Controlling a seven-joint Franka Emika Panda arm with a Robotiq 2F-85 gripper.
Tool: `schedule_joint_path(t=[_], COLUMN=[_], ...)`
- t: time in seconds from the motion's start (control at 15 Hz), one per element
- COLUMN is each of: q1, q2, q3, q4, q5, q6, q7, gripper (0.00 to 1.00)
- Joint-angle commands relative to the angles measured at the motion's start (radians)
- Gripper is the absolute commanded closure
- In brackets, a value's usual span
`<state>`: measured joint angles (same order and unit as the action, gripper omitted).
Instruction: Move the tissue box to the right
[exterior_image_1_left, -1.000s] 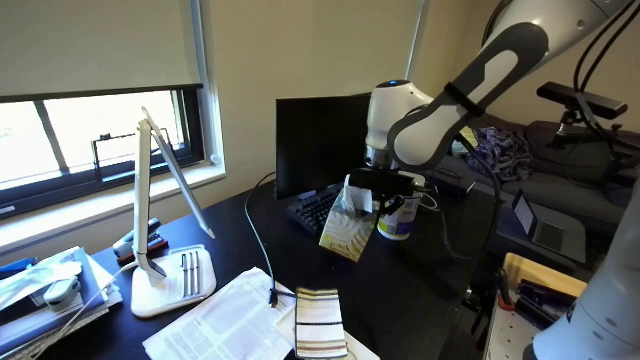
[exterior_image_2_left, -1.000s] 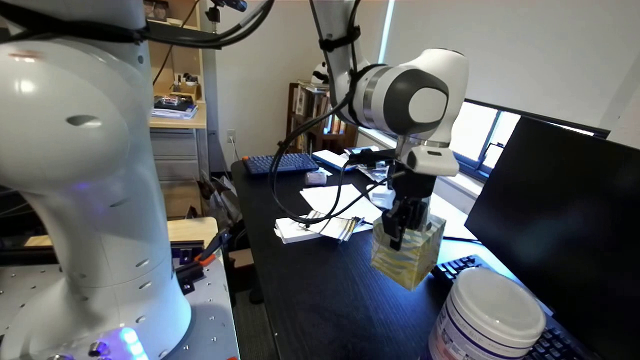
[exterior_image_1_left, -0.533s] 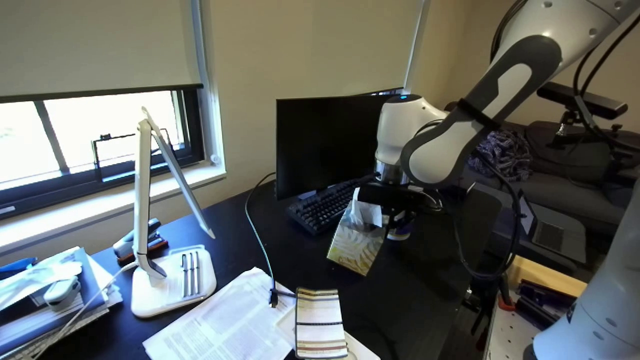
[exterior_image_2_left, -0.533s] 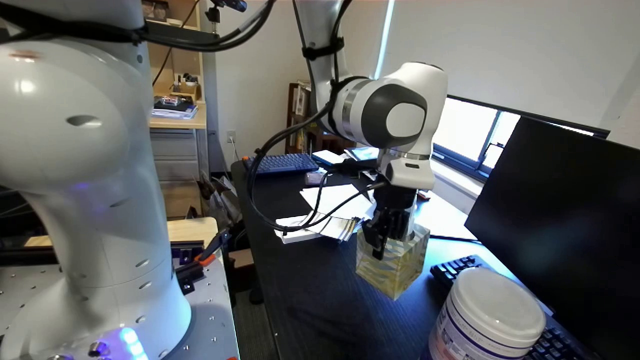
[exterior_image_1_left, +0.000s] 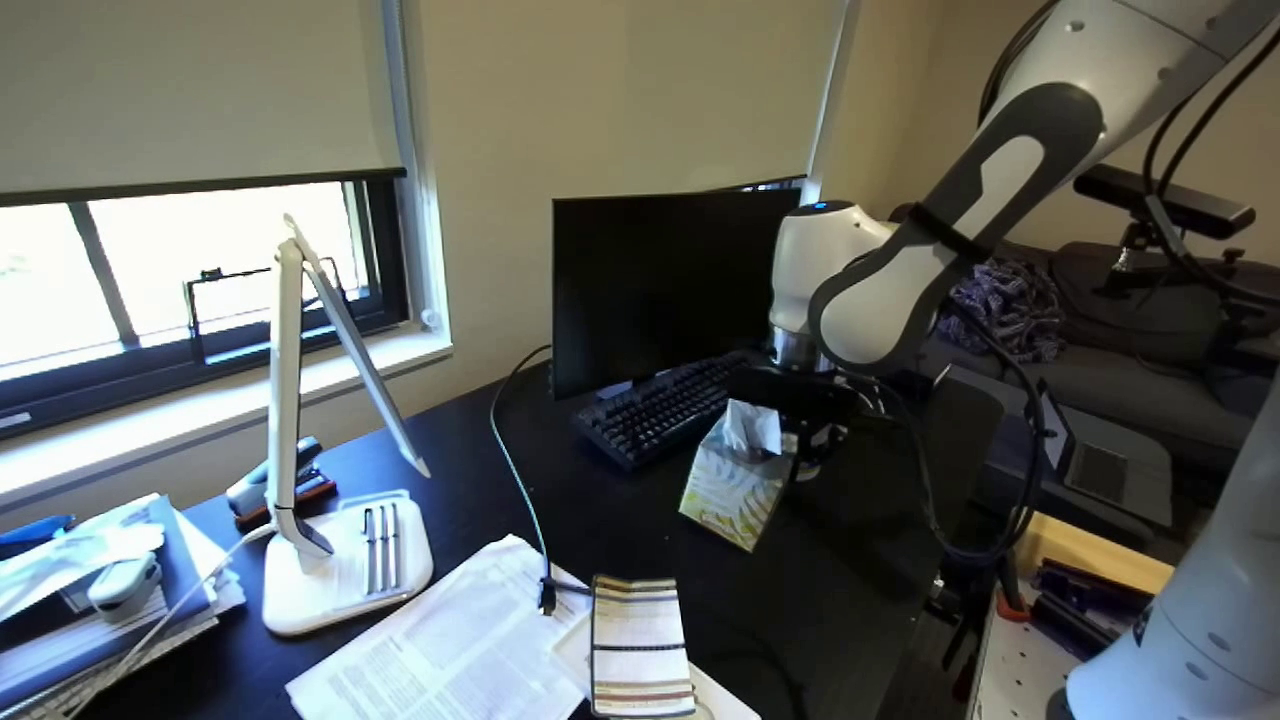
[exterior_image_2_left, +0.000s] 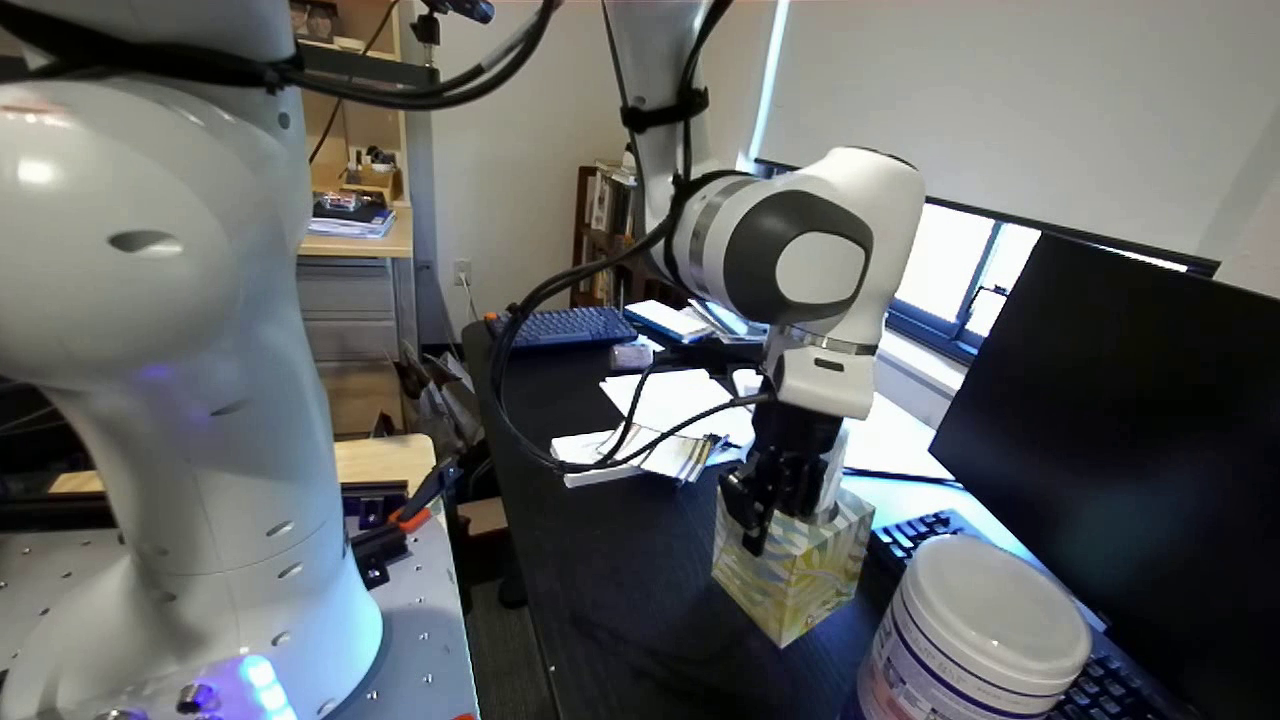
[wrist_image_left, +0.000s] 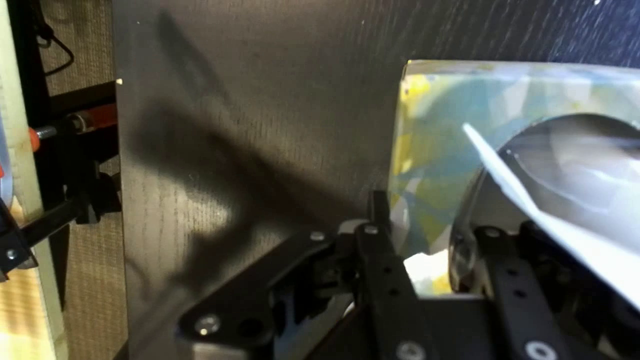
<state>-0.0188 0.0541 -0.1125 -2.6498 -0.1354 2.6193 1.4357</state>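
Note:
The tissue box, pale yellow-cream with a leaf pattern, has a white tissue standing out of its top. It also shows in an exterior view and, from above, in the wrist view. My gripper is shut on the near part of the box. In the wrist view the gripper has one finger against the outer side wall and the other inside the round top opening. That inner fingertip is partly hidden by film and tissue. The box is slightly tilted and low over the black desk. I cannot tell whether its bottom touches.
A white bottle with a blue label stands close to the box. The monitor and black keyboard are behind it. A striped cloth, papers and a lamp lie farther along the desk. The desk edge shows.
The box, held by my gripper, has moved down toward the desk and sideways, rightward in an exterior view. It is less tilted than before. The gripper's hold looks the same.

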Motion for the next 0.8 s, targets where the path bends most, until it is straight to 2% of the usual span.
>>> schedule_joint_path(t=[0.0, 0.6, 0.67, 0.73], q1=[-0.040, -0.053, -0.052, -0.051], q2=[0.020, 0.041, 0.040, 0.041], q3=[-0.020, -0.032, -0.032, -0.032], q4=[0.001, 0.023, 0.026, 0.031], q5=[0.057, 0.133, 0.136, 0.137], q6=[-0.008, -0.077, -0.084, -0.090], q7=[0.003, 0.000, 0.002, 0.004], gripper=[0.95, 0.96, 0.69, 0.67])
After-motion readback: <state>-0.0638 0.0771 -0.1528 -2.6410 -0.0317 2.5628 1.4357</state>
